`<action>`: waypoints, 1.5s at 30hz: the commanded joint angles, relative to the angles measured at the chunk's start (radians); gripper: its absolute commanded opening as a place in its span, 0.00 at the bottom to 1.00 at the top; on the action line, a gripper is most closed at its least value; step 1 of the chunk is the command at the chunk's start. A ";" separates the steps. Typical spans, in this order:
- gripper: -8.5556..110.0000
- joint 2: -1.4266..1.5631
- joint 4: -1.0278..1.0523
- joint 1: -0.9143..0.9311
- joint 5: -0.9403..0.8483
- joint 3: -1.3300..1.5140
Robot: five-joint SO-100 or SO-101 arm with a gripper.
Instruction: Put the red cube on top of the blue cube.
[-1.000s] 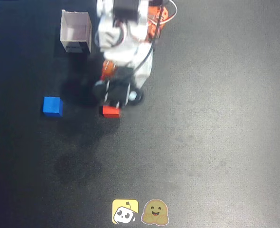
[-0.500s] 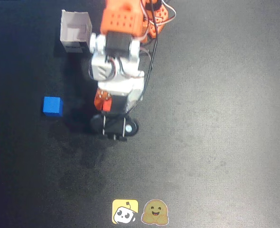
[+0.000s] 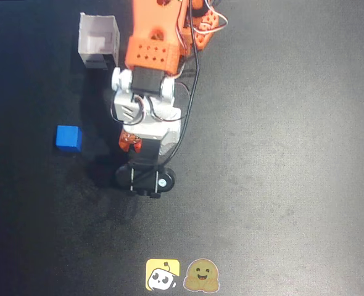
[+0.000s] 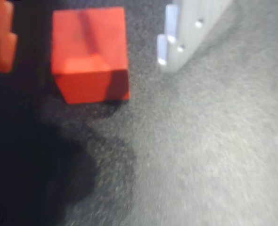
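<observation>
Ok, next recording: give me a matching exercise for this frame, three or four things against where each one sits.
Things:
1. red cube
2. blue cube
3. white box
4. two cartoon stickers

Places:
A. bottom centre of the overhead view
B. upper left of the overhead view, beside the arm
C. between the gripper fingers in the wrist view
D. on the mat, left of the arm in the overhead view

Pairs: 1-C, 2-D, 3-B, 4-A
</observation>
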 commanded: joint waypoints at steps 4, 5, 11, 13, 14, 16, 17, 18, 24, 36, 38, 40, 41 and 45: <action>0.27 -0.014 -0.051 0.012 -0.005 0.049; 0.27 -0.017 -0.061 0.012 -0.005 0.064; 0.27 -0.021 -0.112 0.015 -0.009 0.132; 0.26 -0.018 -0.120 0.015 -0.009 0.146; 0.26 -0.018 -0.123 0.015 -0.009 0.150; 0.25 -0.025 -0.140 0.015 -0.009 0.167; 0.25 -0.032 -0.152 0.015 -0.009 0.178; 0.25 -0.041 -0.161 0.015 -0.009 0.187; 0.20 -0.044 -0.206 0.023 -0.012 0.239; 0.11 -0.021 -0.183 0.038 -0.014 0.233; 0.11 0.008 -0.160 0.038 -0.012 0.221; 0.11 0.038 -0.115 0.038 -0.009 0.198; 0.11 0.054 -0.087 0.038 -0.002 0.179; 0.11 0.118 0.008 0.040 0.015 0.104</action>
